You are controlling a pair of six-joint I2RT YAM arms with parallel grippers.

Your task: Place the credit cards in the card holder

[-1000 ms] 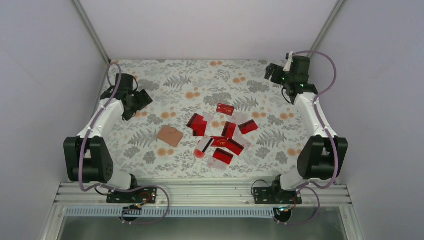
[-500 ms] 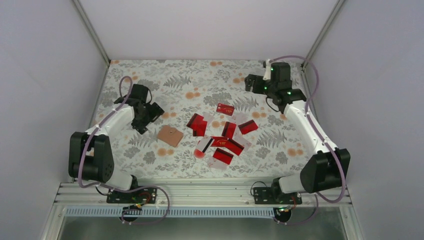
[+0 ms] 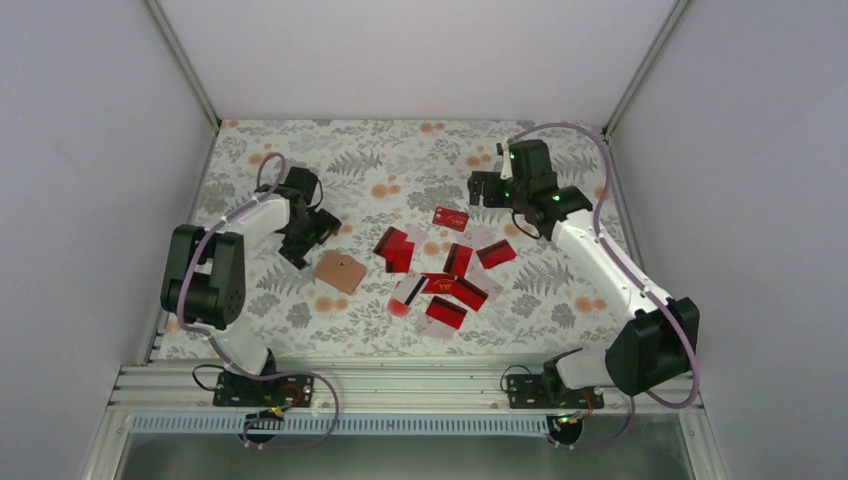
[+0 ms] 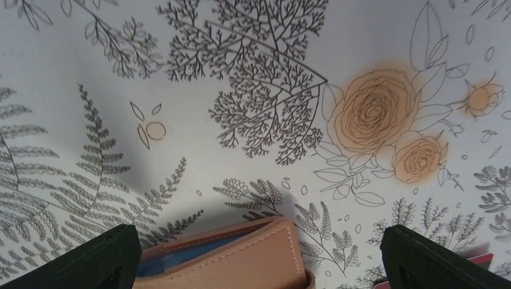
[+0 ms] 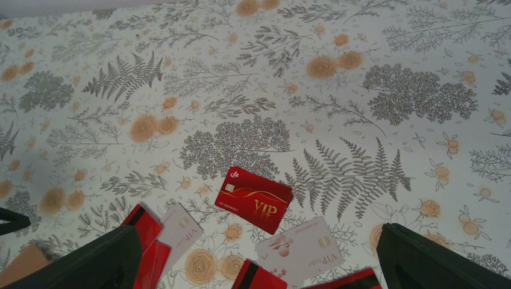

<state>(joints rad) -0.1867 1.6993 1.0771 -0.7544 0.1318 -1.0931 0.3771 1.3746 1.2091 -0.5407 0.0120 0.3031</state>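
The tan card holder (image 3: 340, 271) lies flat on the flowered cloth, left of centre. In the left wrist view its edge (image 4: 241, 256) shows a strip of blue lining. My left gripper (image 3: 308, 232) hovers just behind and left of it, open, and the holder lies just outside the spread fingers (image 4: 256, 241). Several credit cards (image 3: 440, 275), mostly red, are scattered at mid-table. One red VIP card (image 3: 450, 218) (image 5: 253, 198) lies apart at the back, with a pale card (image 5: 299, 250) close by. My right gripper (image 3: 486, 190) (image 5: 259, 253) hangs open above and behind them, holding nothing.
White walls close in the table (image 3: 300, 140) on three sides. A metal rail (image 3: 400, 385) with both arm bases runs along the near edge. A round red spot (image 3: 399, 308) shows on the cloth beside the cards.
My left arm has swung right and nearer to the card holder. My right arm has moved left from the back right corner towards the cards. Both grippers stay open; cards and holder have not moved.
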